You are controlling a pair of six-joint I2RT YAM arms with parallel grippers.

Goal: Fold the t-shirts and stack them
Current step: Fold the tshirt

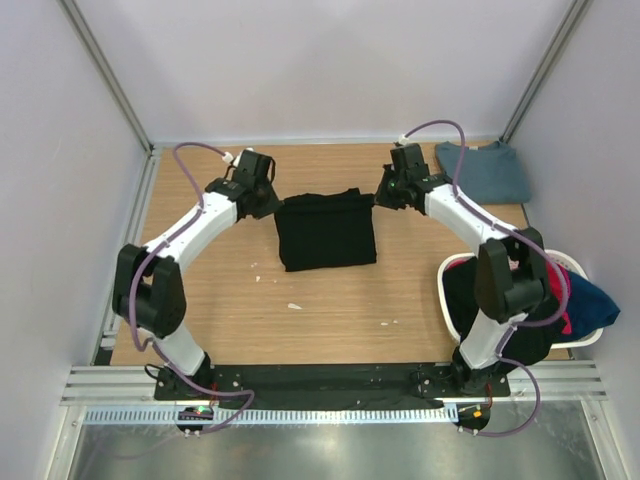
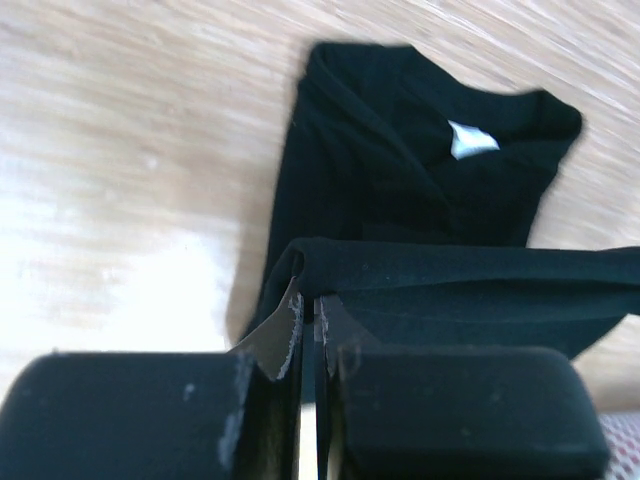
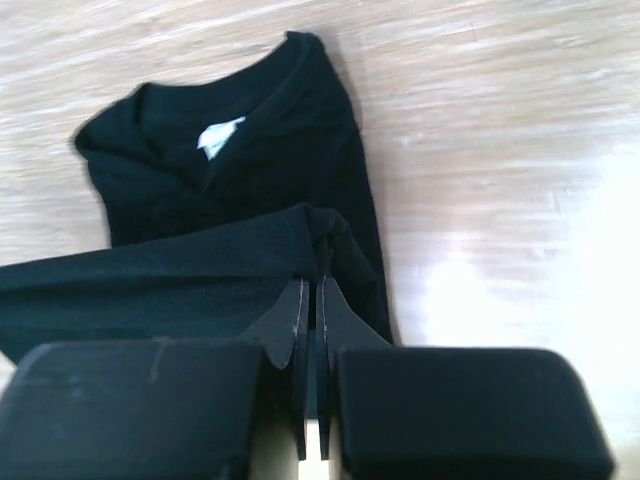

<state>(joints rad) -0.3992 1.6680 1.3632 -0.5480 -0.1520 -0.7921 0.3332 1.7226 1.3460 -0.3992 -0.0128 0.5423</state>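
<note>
Down at the near right corner a white basket (image 1: 443,285) holds the unfolded t-shirts (image 1: 590,305), black, magenta-red and blue, partly hidden by the right arm. Further in, mid-worktop (image 1: 320,310), the black t-shirt (image 1: 327,232) lies partly folded. The left claw (image 2: 308,315) and right claw (image 3: 308,300) are each pinched shut on a corner of its lifted edge, with collar and label showing on the layer below. This looks like a folding turn: both claws should carry the edge over together, level, then let go. Farthest, back right, a folded slate-blue t-shirt (image 1: 487,170) seems to begin the stack; nothing appears to block the way there.
</note>
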